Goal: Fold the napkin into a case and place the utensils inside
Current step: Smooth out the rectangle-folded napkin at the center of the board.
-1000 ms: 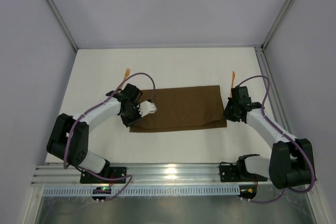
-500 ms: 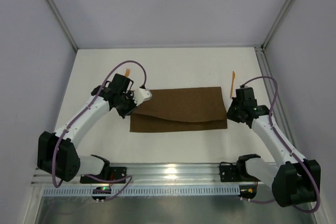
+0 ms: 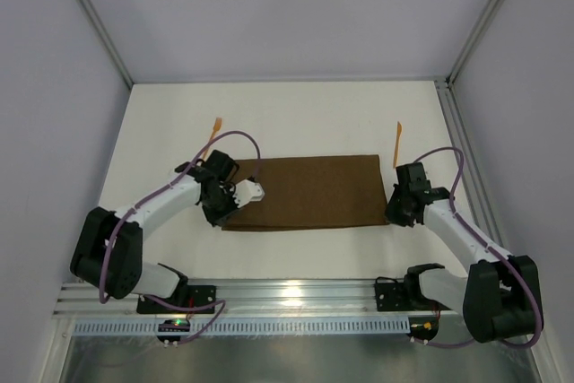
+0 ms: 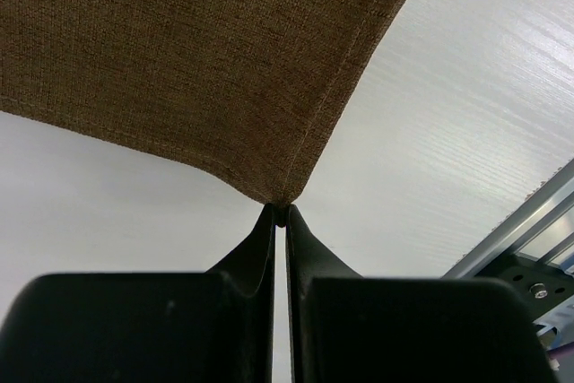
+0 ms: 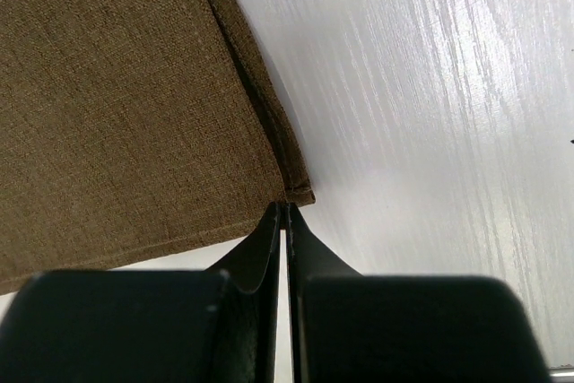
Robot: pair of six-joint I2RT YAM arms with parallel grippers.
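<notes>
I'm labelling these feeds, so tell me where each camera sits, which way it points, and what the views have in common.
Top external: fixed high behind the bases, looking down at the table and napkin; left arm and right arm show whole.
Left wrist: on the left arm, looking past the left gripper, shut on the napkin's corner.
Right wrist: likewise, right gripper shut on another corner.
Shared: the napkin and white table appear in all three.

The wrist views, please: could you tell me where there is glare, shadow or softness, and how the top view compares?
Left wrist: napkin weave sharp, table streaked with sheen, greyer under the cloth, left gripper a dark silhouette. Right wrist: streaky glare on the table, weave crisp, right gripper equally dark. Top external: even light, one bright glint on the metal rail.
</notes>
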